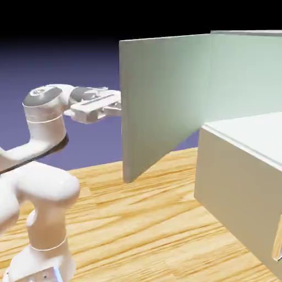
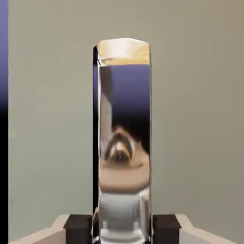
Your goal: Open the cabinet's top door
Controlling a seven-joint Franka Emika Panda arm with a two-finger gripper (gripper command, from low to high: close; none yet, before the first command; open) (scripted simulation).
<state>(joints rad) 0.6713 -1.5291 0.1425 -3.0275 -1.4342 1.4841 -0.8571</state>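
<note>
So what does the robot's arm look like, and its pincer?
The arm is smooth, shiny white and rounded, with grey caps near the top and thin seam lines round its tubes. The pincer has two pale fingers with dark, blocky tips. I see no cables hanging off it.

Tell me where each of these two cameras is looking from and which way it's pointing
Exterior view: stands beside the robot, facing the cabinet and its swung-open top door; the white arm shows at left, its hand partly hidden behind the door.
Hand view: sits on the hand, looking along the fingers at the door's outer face and its shiny handle; both fingertips show at the bottom, either side of the handle.
Shared: the same door, seen from opposite sides.
</note>
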